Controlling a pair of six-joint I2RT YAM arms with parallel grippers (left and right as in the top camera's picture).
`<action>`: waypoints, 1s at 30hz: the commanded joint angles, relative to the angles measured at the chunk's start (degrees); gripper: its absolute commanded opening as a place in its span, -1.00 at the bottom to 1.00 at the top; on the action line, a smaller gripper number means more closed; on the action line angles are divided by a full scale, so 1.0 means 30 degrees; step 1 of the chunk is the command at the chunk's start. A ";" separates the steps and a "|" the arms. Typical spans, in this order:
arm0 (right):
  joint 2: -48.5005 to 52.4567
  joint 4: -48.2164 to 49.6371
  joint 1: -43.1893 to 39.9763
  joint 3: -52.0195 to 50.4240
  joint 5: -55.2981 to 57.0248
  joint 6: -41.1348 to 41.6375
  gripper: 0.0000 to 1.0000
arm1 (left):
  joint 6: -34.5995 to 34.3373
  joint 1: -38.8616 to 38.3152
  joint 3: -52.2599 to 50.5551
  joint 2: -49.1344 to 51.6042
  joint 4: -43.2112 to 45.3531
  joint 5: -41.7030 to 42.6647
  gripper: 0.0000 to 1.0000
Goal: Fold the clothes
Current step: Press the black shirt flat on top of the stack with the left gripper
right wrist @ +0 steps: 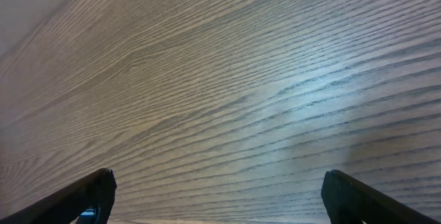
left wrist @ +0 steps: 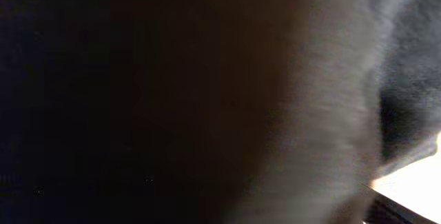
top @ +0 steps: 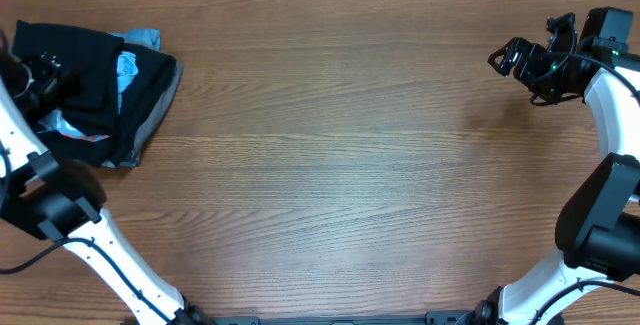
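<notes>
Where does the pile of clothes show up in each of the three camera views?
Overhead: pile of clothes at the far left, near the top edge.
Left wrist: the pile fills the frame, blurred dark and grey.
Right wrist: not in it.
Shared landmark: the wooden table, also seen in the right wrist view.

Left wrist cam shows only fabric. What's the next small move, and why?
Probably raise the left gripper slightly and check whether cloth rises from the clothes pile. Its wrist view is filled with dark fabric, so its grip cannot be judged; the right gripper, jaws wide open, is far off.
</notes>
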 commanded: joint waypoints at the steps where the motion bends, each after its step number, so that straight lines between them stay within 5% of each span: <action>1: 0.0007 0.0109 -0.0007 0.0022 0.0058 0.0080 1.00 | 0.1129 0.1494 -0.0066 -0.1851 -0.0051 0.3060 1.00; 10: 0.0007 0.0109 -0.0007 0.0022 0.0058 0.0080 1.00 | 0.2084 0.3555 -0.0066 -0.6025 0.0029 0.7694 1.00; 11: 0.0007 0.0109 -0.0007 0.0022 0.0058 0.0080 1.00 | 0.2229 0.3534 -0.0066 -0.6033 0.0175 0.7694 0.57; 12: 0.0007 0.0117 -0.0007 0.0022 0.0058 0.0080 1.00 | 0.2703 0.3475 -0.0080 -0.5974 0.0474 0.7745 -0.53; 13: 0.0007 0.0109 -0.0007 0.0022 0.0058 0.0080 1.00 | 0.3286 0.3373 -0.0117 -0.5821 0.0838 0.7730 -0.92; 22: 0.0007 0.0109 -0.0007 0.0022 0.0058 0.0080 1.00 | 0.8699 0.3118 -0.0117 -0.2069 0.2171 1.0571 -0.92; 30: 0.0007 0.0109 -0.0007 0.0022 0.0058 0.0080 1.00 | 0.8794 0.3351 -0.0117 0.2259 0.0576 0.7592 -0.92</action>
